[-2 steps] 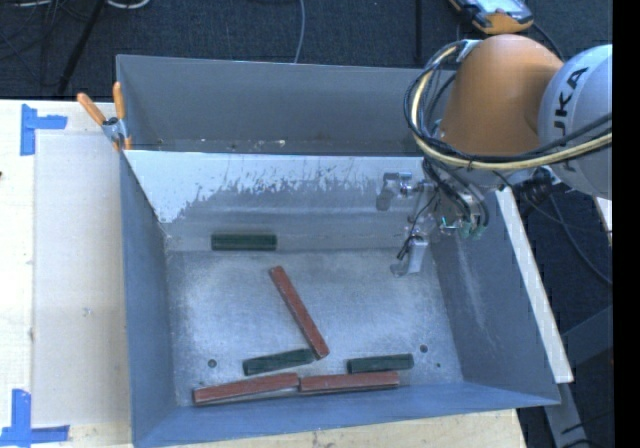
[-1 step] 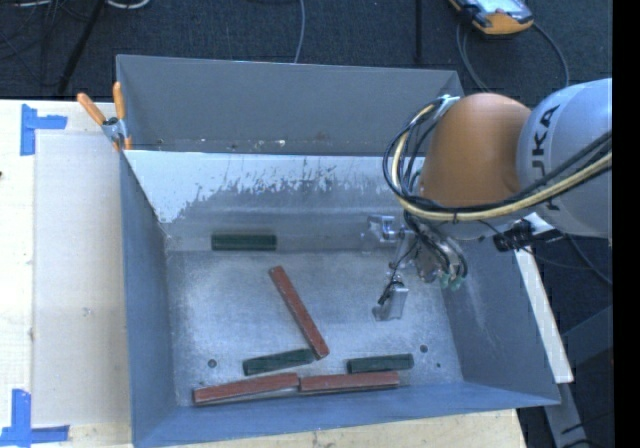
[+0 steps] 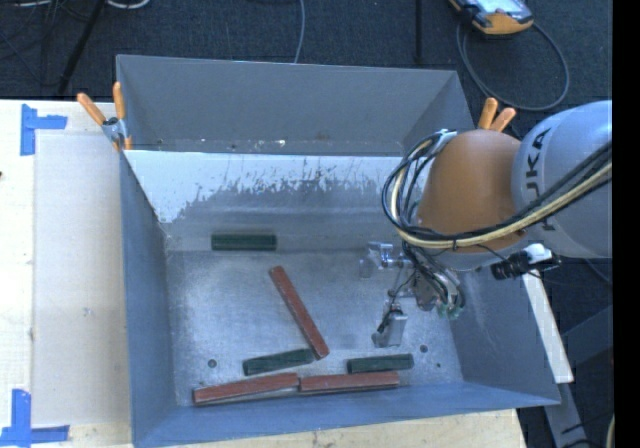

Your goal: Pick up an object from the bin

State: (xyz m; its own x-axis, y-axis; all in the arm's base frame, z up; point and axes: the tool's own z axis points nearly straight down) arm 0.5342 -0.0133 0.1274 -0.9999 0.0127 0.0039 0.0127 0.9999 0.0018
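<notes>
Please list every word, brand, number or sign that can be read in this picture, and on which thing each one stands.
"KU": black letters on the silver-grey housing of the robot arm; further letters cannot be made out.
Screen of the grey and orange handheld device: too small to read.
Red-brown flat bars and dark green flat bars in the grey metal bin: no text to be seen.

Grey bin (image 3: 200, 316), brown and green bars (image 3: 297, 311)
</notes>
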